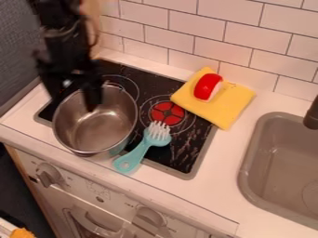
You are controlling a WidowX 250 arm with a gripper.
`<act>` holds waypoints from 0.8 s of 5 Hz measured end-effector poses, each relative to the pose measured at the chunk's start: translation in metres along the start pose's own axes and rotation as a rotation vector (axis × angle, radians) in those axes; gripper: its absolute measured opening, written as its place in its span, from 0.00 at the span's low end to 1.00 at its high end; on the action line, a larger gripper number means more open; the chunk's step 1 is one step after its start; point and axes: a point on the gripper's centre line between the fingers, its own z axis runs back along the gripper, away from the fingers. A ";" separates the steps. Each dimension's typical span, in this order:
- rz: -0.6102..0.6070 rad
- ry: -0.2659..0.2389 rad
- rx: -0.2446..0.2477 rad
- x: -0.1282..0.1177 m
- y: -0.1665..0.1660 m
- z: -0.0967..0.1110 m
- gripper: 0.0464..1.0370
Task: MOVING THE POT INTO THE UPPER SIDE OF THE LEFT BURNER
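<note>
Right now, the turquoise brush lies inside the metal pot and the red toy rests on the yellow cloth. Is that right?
No: the camera view shows the brush lying beside the pot, not inside it. The toy rests on the cloth.

From where I stand, the black gripper (pixel 88 89) hangs over the far rim of the metal pot (pixel 102 128), which sits at the stovetop's (pixel 186 162) near left. Just beside it lies a turquoise brush (pixel 138 152), bristles pointing toward the wall (pixel 186 28). A red-and-white toy (pixel 207 87) rests on a folded yellow cloth (pixel 217 107). Over to the right, there's a grey sink (pixel 249 162) set into the white counter (pixel 229 148).
</note>
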 end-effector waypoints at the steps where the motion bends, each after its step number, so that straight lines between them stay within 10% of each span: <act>1: 0.072 -0.001 -0.005 -0.009 0.024 0.000 0.96; 4: 0.075 0.103 -0.002 -0.005 0.029 -0.050 0.96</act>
